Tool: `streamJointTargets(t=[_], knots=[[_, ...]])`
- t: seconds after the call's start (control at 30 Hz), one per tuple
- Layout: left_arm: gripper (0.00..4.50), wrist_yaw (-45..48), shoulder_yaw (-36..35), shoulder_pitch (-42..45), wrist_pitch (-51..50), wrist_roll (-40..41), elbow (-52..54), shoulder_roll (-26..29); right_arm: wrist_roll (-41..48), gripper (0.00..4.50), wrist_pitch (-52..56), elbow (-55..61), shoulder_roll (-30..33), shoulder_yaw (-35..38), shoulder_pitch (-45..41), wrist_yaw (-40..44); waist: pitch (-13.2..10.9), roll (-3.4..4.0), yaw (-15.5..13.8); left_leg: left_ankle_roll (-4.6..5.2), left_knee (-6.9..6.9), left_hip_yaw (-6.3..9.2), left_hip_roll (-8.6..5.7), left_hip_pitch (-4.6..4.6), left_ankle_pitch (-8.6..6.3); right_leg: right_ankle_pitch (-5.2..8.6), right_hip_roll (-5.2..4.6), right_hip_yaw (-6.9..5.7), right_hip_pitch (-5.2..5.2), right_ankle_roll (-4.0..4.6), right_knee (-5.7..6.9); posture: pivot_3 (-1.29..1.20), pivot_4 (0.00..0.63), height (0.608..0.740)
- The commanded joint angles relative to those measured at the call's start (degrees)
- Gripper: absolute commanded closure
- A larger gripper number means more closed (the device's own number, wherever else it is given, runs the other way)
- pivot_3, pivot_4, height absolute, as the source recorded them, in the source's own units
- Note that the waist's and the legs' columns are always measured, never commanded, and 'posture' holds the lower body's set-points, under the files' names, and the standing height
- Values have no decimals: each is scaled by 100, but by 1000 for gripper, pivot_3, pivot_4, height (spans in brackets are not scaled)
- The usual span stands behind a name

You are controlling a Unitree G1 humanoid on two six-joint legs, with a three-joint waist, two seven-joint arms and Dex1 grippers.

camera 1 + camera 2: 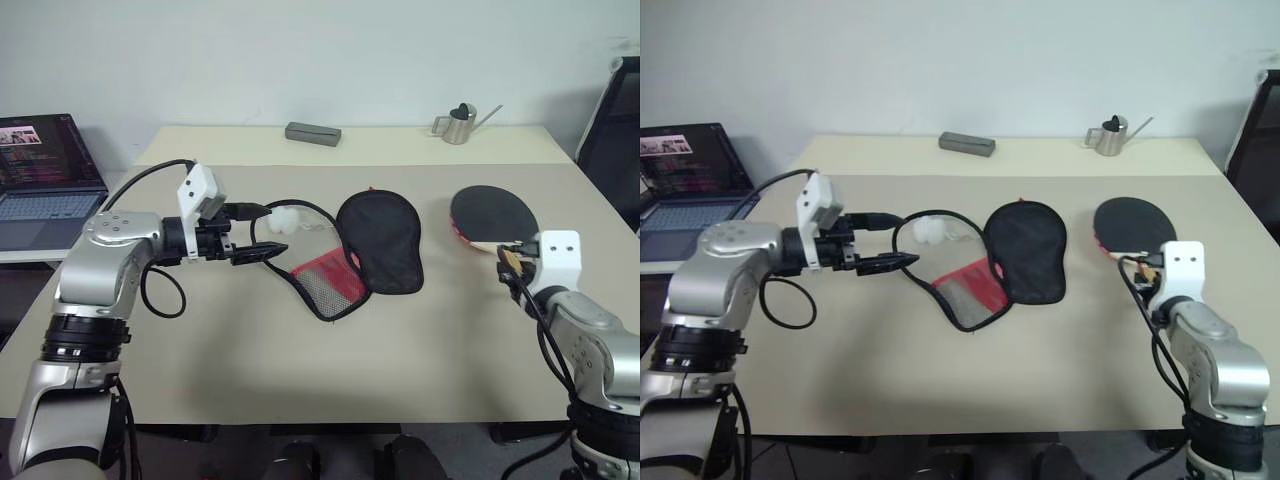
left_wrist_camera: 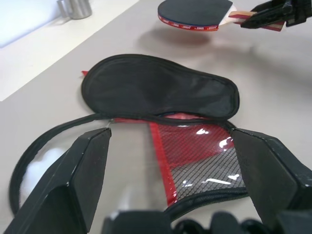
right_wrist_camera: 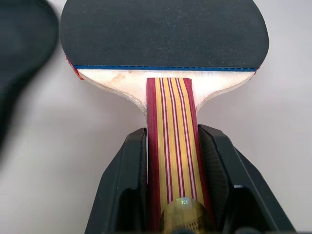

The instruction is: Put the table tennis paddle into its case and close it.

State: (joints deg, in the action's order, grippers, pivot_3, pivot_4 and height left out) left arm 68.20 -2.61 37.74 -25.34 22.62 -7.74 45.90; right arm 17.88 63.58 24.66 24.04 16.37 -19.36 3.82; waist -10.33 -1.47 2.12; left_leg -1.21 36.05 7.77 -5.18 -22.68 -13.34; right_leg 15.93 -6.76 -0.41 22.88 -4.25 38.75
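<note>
The table tennis paddle has a black face and a striped wooden handle. My right gripper is shut on that handle and holds the paddle level, just above the table at the right, with its shadow below. The case lies unzipped in the middle of the table. Its black flap is folded back beside the red mesh panel, and the white pom-pom lies at its left. My left gripper hovers open just left of the case, pointing at it. Nothing is between its fingers.
The beige table carries a grey box and a small metal watering can at its far edge. An open laptop stands on a side surface to the left. A black chair is at the right.
</note>
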Motion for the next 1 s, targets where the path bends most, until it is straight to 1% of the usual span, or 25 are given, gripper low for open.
streamJointTargets(t=[0.03, 0.1, 0.27, 0.43, 0.57, 0.77, 1.0], knots=[[206, 94, -334, 3, 67, 185, 86, 163, 174, 3284, 232, 426, -93, -253, -493, 95, 0, 0, 4, 0, 1, 0, 0, -8, 0, 0, 0, 0, 12, 0, 6, 0, 150, 740], [206, 167, -384, -4, -36, 285, 142, 192, 220, 3284, 336, 332, -193, -459, -772, 143, 0, 0, 8, -2, 2, -2, 0, -22, 1, -1, 0, 2, 30, 1, 13, 0, 150, 740], [206, 122, -405, 17, -88, 303, 150, 248, 153, 3284, 272, -182, -518, -1078, -1361, 263, 0, 1, 24, -2, 3, -3, -2, -23, 2, -1, -1, 4, 32, 2, 13, 0, 150, 740], [206, -24, -475, 5, -314, 381, 405, 296, 37, 3284, 47, -661, -785, -1595, -1558, 422, 0, 1, 30, -3, 3, -1, -2, -24, 2, -1, -1, 2, 33, 2, 12, 0, 150, 740], [206, -192, -513, -92, -568, 473, 757, 318, -186, 3284, -346, -1176, -971, -1960, -1596, 455, 0, 1, 52, -9, 4, -1, -2, -24, 5, -1, -1, 3, 35, 2, 12, 0, 150, 740], [206, -333, -596, -255, -761, 563, 1036, 369, -416, 3284, -691, -1698, -1238, -2065, -1677, 420, 0, 1, 89, -18, 3, -2, -1, -23, 10, -2, 0, 5, 36, 2, 16, 0, 150, 740], [206, -392, -636, -344, -770, 594, 1099, 366, -684, 3284, -1056, -2126, -1445, -2021, -1763, 291, 0, 1, 103, -20, 4, -1, 0, -23, 12, -2, 2, 4, 37, 3, 17, 0, 150, 740]])
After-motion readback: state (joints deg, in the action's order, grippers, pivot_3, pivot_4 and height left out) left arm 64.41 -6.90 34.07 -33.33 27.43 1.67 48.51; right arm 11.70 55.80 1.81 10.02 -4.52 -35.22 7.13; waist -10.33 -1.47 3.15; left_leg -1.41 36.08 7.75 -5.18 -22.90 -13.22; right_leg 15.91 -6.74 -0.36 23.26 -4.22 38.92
